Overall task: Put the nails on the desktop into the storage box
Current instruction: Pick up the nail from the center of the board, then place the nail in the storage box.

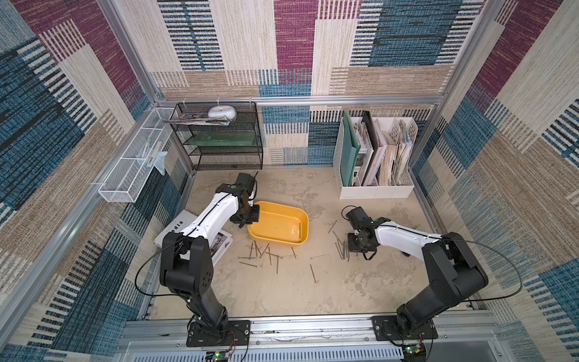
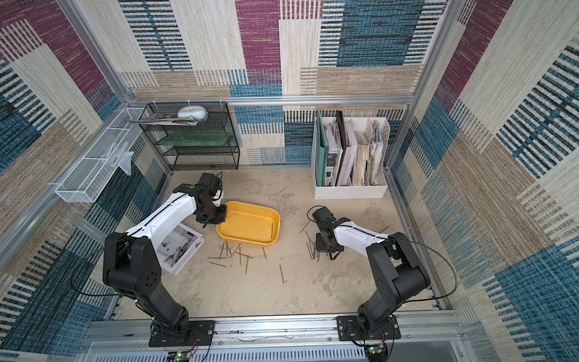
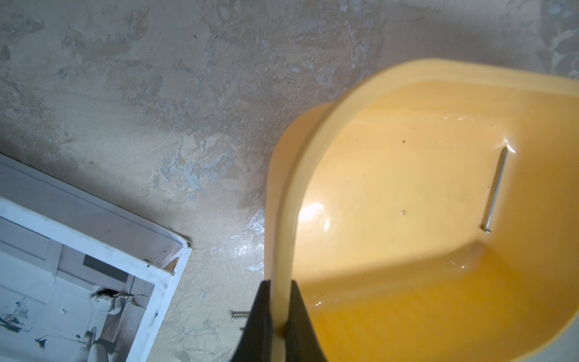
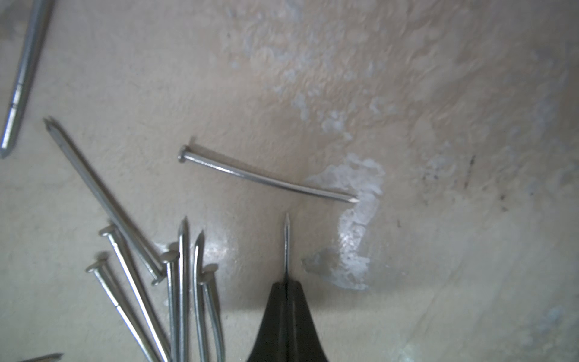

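**Both hands clamped, nails still strewn**

Nearest me, loose nails (image 1: pixel 270 255) lay scattered on the surface (image 1: pixel 282 294), in front of the storage box (image 1: pixel 275 242). The right hand (image 4: pixel 286 283) was pinched together on a thin nail (image 4: pixel 286 241). Farther back, the left hand (image 3: pixel 279 288) gripped the box's rim (a lone nail (image 3: pixel 498 194) lay inside).

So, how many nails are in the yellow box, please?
1: one nail flat on the storage box floor, along the end wall opposite the left pincer.

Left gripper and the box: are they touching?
Touching. The left wrist view shows the left gripper shut on the rim of the box, one finger on each side of it.
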### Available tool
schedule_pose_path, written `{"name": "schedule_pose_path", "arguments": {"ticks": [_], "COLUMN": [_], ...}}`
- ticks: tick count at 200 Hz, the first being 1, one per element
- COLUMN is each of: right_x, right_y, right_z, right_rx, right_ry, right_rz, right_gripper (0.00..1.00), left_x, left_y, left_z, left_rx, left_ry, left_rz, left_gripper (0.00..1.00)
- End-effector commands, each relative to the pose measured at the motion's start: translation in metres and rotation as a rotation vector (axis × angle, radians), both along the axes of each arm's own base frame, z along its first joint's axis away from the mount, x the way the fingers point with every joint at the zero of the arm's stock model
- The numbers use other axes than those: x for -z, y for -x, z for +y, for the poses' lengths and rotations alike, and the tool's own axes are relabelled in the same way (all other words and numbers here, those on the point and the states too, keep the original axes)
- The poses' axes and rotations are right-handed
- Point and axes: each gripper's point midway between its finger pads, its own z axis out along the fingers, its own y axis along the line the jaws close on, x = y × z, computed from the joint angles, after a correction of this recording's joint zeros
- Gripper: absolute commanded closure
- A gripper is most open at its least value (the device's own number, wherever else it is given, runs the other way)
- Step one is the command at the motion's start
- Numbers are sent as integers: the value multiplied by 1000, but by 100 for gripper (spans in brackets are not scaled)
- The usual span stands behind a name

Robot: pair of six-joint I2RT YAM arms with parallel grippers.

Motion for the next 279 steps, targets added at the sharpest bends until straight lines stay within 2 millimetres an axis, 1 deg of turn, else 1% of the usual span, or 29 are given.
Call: {"name": "schedule_pose_path", "arguments": {"ticks": [1,15,30,45,51,55,59,60,66,68,76,84,93,96,103,111,112,114,127,144,159,160,162,170,178,188,216,255,279], "right_x": [27,17,-4,-35,-53,-61,-72,-78,-91,-99,-115,-138,-153,-161,-170,-180,-181,-182,-188,-186,-180,-179,-179,-174,-167,-153,-119,-87,-69], "right_y": [38,33,23,9,2,-1,-5,-7,-11,-13,-18,-24,-28,-30,-33,-38,-38,-39,-46,-56,-63,-65,-65,-67,-69,-70,-71,-74,-80], "right_z": [-19,-15,-9,6,16,21,29,35,46,53,68,94,115,126,143,168,174,177,215,255,284,290,290,305,313,324,334,335,330], "right_rx": [-12,-12,-15,-38,-52,-61,-87,-102,-117,-128,-148,-184,-209,-224,-244,-275,-280,-281,-319,-341,-350,-353,-353,-363,-362,-361,-328,-274,-225], "right_ry": [71,52,20,-53,-96,-118,-152,-178,-230,-263,-321,-402,-462,-497,-557,-631,-649,-657,-763,-854,-917,-926,-926,-939,-934,-928,-928,-908,-879], "right_rz": [164,138,91,29,-8,-24,-46,-56,-80,-93,-129,-175,-200,-212,-225,-236,-234,-234,-223,-200,-171,-165,-165,-149,-138,-111,-61,-35,-43], "right_gripper": [100,100,100,100,100,100,100,100,100,100,100,100,100,100,100,100,100,100,100,100,100,100,100,100,100,100,100,100,100], "left_x": [-1,0,0,0,0,0,0,0,0,1,1,1,2,2,1,1,1,1,1,2,1,1,2,2,2,3,2,2,2], "left_y": [-2,-2,-2,-2,-2,-2,-2,-2,-2,-2,-2,-2,-2,-2,-2,-2,-2,-2,-2,-2,-2,-2,-2,-2,-2,-2,-2,-2,-2], "left_z": [0,0,0,0,0,0,0,0,1,1,1,1,1,1,1,1,1,1,1,1,1,1,1,1,1,1,0,-1,-1], "left_rx": [3,4,4,3,2,3,3,3,2,3,3,1,2,1,1,1,1,1,2,1,2,1,1,2,1,2,2,5,4], "left_ry": [1,-1,0,1,0,0,0,-1,-3,-3,-3,-2,-7,-7,-6,-6,-6,-5,-5,-3,-6,-6,-7,-7,-5,-3,1,5,5], "left_rz": [-7,-5,-4,-4,-3,-3,-3,-4,-3,-3,-1,-2,0,0,-1,-1,-1,-1,-2,-1,0,-1,0,0,2,4,2,3,4], "left_gripper": [100,100,100,100,100,100,100,100,100,100,100,100,100,100,100,100,100,100,100,100,100,100,100,100,100,100,100,100,100]}}
